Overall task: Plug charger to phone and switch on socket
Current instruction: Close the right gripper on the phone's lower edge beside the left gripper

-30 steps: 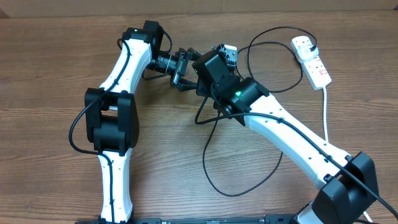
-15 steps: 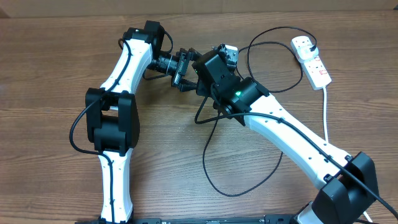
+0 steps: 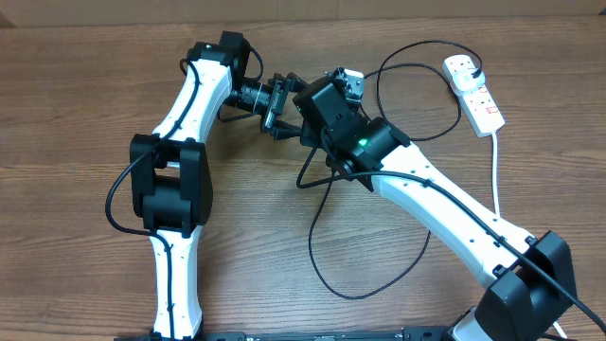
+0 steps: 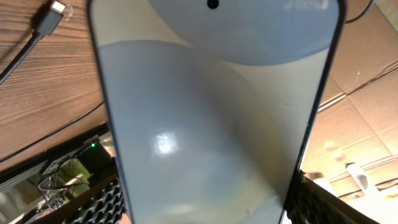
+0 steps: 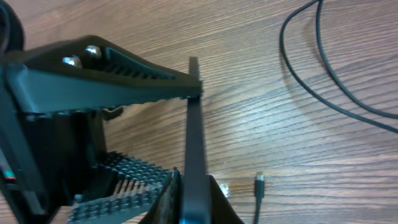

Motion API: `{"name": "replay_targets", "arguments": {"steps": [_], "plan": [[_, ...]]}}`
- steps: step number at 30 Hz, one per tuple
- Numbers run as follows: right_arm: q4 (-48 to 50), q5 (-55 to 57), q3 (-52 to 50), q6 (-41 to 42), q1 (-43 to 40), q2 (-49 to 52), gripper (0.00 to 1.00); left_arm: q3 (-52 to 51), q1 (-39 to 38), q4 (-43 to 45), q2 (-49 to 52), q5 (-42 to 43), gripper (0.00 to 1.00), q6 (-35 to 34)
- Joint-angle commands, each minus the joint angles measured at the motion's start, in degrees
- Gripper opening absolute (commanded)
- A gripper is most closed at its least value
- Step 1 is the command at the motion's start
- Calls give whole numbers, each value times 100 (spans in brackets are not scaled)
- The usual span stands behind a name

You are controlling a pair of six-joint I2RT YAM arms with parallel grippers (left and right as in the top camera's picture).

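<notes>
Phone (image 4: pixel 211 124) is held above the table (image 4: pixel 37 93), left gripper (image 4: pixel 214 208) clasping its sides, right gripper (image 5: pixel 193 202) — it seems — pinching its edge; plugging is not begun — next, one must let go to fetch the loose charger (image 4: pixel 55 11) tip.

Table (image 3: pixel 85 95): matt brown wood grain. Phone (image 4: pixel 211 124): glossy glass screen showing a glare spot, with a smooth dark frame. My pads (image 5: pixel 124 177): ribbed black plastic. Charger (image 4: pixel 37 34): matt black sheath, shiny metal tip. Socket (image 3: pixel 473 90): smooth white plastic.
</notes>
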Motion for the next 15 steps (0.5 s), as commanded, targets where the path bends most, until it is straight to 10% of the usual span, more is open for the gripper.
{"name": "replay_targets", "arguments": {"steps": [1,15], "plan": [[35,31,70,7,15,9,4,144,-44,-7,-4,201,77,-31],[-94,667,103,7,-61,7,4,146,98,267,-15,387,91,632]]}}
